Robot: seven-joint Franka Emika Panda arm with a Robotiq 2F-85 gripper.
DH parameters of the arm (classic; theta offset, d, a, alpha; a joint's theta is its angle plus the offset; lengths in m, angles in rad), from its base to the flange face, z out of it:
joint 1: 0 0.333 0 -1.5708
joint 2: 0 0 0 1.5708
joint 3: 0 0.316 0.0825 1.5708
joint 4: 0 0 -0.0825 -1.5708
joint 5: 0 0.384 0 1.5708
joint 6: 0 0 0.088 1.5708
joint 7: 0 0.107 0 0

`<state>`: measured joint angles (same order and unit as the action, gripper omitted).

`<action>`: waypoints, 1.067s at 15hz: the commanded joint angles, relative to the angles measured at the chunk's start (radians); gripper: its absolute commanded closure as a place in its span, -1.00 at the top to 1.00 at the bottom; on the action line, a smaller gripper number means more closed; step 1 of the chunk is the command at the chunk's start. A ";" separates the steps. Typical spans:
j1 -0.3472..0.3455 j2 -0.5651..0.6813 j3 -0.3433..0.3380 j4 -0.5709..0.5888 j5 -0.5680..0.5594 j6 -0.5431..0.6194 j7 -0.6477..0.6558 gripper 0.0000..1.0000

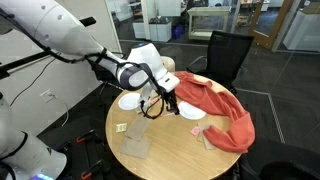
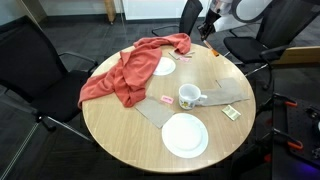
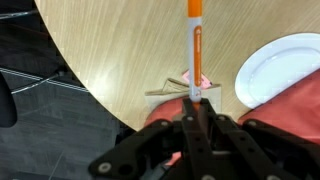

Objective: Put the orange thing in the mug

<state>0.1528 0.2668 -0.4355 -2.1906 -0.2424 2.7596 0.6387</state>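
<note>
My gripper (image 3: 196, 100) is shut on the orange thing (image 3: 196, 40), a thin white marker with an orange end that sticks out from between the jaws over the wooden table. The white mug (image 2: 188, 97) stands upright on the table between a white plate and a red cloth. It does not show in the wrist view. In both exterior views the gripper (image 1: 167, 100) (image 2: 206, 29) hangs above the table, apart from the mug.
A large red-orange cloth (image 2: 125, 75) (image 1: 218, 108) covers one side of the round table (image 2: 130, 130). A white plate (image 2: 185, 135) lies near the table edge and a flat white disc (image 2: 163, 67) (image 3: 275, 65) by the cloth. Black chairs (image 2: 25, 60) ring the table.
</note>
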 commanded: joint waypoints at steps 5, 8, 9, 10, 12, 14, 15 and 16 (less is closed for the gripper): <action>0.003 -0.251 0.104 -0.041 -0.373 -0.214 0.377 -0.94; -0.029 -0.330 0.235 -0.039 -0.465 -0.343 0.492 -0.94; -0.039 -0.347 0.277 -0.039 -0.480 -0.379 0.518 -0.94; -0.043 -0.360 0.319 -0.035 -0.489 -0.417 0.545 -0.94; -0.046 -0.382 0.397 -0.026 -0.499 -0.487 0.598 -0.94; -0.044 -0.393 0.463 -0.017 -0.523 -0.546 0.668 -0.94; -0.042 -0.394 0.493 -0.013 -0.546 -0.576 0.716 -0.94; -0.038 -0.392 0.518 -0.007 -0.557 -0.602 0.747 -0.94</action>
<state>0.1252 -0.1048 0.0118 -2.1980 -0.7497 2.2306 1.2911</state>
